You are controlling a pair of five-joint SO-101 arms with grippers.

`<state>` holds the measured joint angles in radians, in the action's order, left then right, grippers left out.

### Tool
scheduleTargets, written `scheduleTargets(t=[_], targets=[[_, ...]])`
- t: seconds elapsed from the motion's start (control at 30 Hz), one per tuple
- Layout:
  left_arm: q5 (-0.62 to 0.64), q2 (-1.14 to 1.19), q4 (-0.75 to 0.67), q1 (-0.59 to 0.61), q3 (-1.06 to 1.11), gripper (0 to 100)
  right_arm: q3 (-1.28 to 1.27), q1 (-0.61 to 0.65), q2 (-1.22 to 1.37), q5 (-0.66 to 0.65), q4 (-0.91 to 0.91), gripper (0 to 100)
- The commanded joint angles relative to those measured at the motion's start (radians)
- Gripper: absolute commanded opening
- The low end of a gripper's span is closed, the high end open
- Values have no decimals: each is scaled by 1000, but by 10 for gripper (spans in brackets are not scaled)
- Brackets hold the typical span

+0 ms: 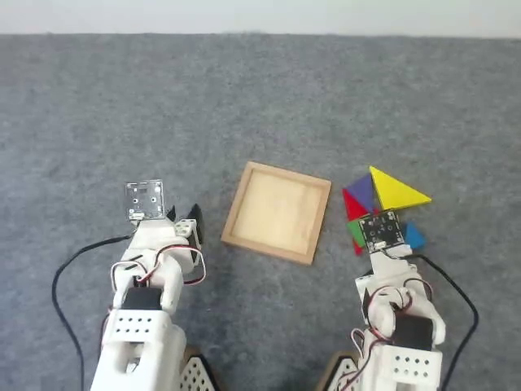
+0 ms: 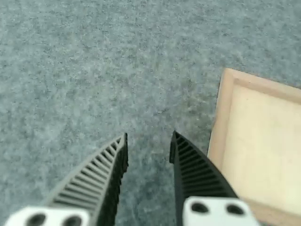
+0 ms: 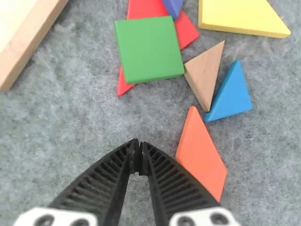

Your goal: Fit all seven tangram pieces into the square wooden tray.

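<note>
Square wooden tray (image 1: 277,210): empty, so the first pick looks pending. Right gripper (image 3: 139,150): closed on nothing, just beside the orange parallelogram (image 3: 201,157); it must open before grasping. Left gripper (image 2: 149,136): open, near the tray.

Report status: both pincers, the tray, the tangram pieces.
Left pincer open, empty, beside wooden tray. Right pincer shut, empty, by orange piece. All seven tangram pieces on carpet, none in tray. Green square lies on red triangle.

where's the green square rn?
In the right wrist view, the green square lies atop the red triangle, beside the tan triangle, just right of the tray.
</note>
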<state>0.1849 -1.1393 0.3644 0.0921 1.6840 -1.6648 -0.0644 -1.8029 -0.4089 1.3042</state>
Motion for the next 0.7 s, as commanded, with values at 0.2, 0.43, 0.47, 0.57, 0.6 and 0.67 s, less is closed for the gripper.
scheduleTargets(t=[0.2,0.43,0.47,0.57,0.6,0.67], targets=[[12,-14,5,6,-12,145,9,-77,-12,-69,-236,9],[11,-14,5,6,-12,145,236,-219,-1,-235,-289,45],[11,-14,5,6,-12,145,275,-219,1,-235,-266,63],[11,-14,5,6,-12,145,374,-217,54,-235,-236,81],[11,-14,5,6,-12,145,404,-217,99,-232,-240,78],[11,-14,5,6,-12,145,479,-202,234,-203,-243,76]])
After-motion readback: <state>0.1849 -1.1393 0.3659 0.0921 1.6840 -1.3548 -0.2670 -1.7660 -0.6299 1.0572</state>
